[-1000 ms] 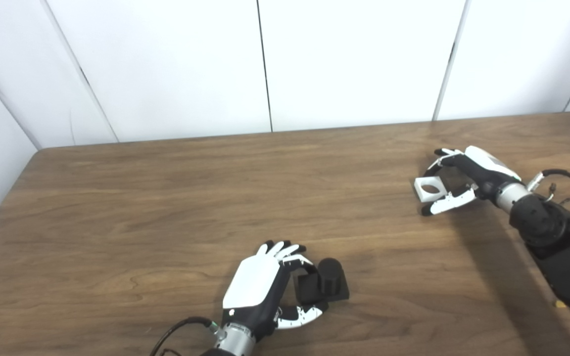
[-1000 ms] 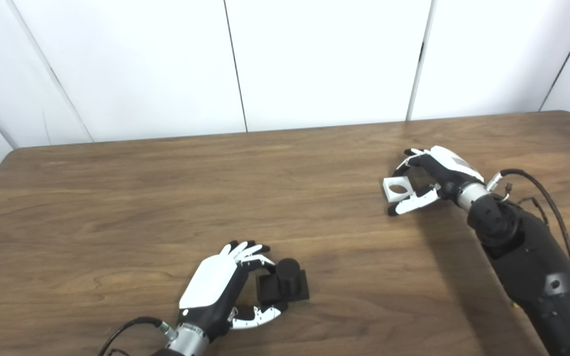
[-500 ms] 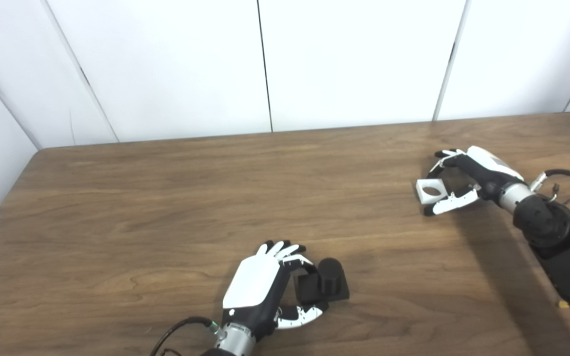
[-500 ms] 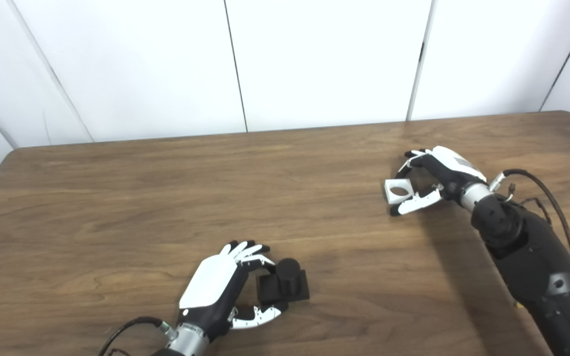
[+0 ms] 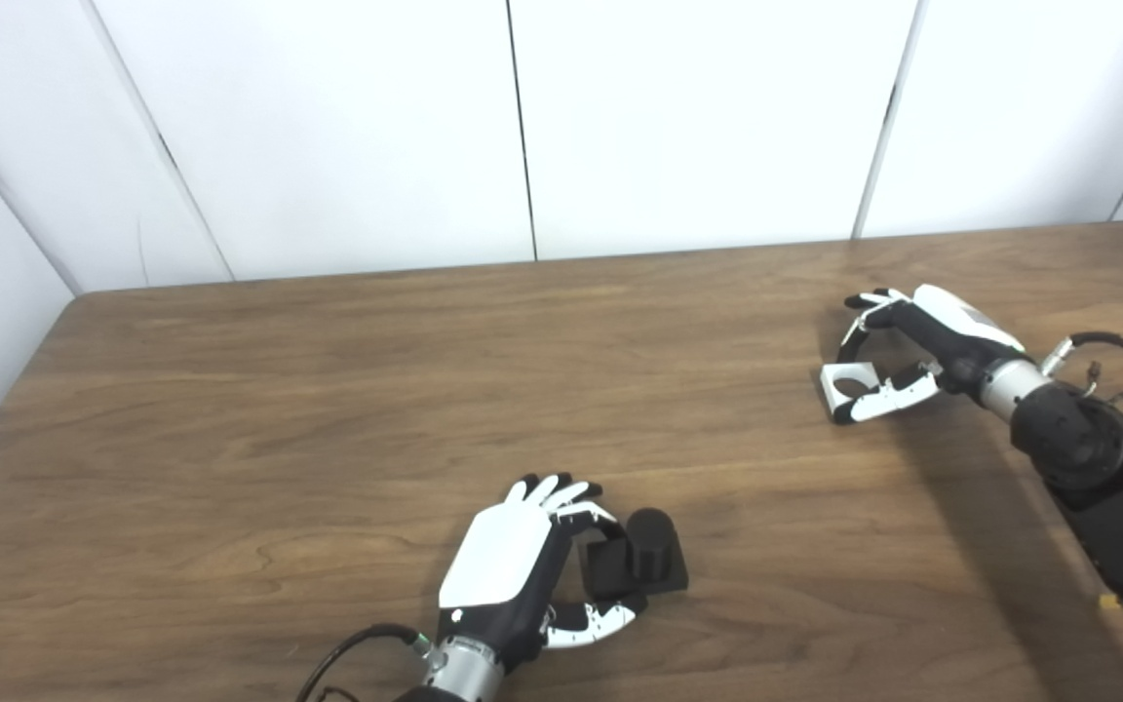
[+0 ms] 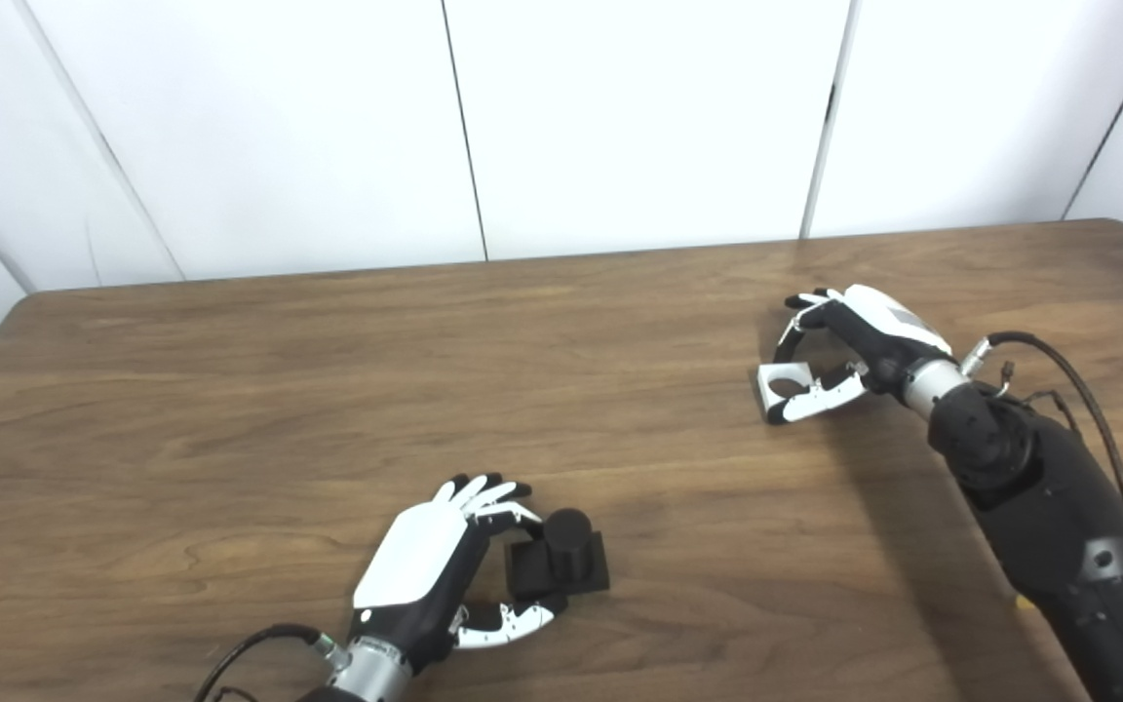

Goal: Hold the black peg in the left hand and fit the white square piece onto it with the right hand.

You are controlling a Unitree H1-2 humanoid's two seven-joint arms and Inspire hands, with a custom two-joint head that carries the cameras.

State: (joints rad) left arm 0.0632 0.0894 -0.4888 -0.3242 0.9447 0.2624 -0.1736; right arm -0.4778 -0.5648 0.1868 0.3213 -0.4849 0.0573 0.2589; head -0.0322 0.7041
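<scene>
Both grasps look made but the fitting is not begun: the left robot hand [image 5: 513, 570] grips the black peg [image 5: 641, 563] on the desk [image 5: 328, 390], while the right robot hand [image 5: 912, 341] pinches the white square piece [image 5: 842, 382] well apart from it.

Bare table [image 5: 484, 361] between black peg [image 5: 641, 564] and white square piece [image 5: 844, 383].

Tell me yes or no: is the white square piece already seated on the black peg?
No, the white square piece is far across the table by the right hand, while the black peg stands bare beside the left hand.
</scene>
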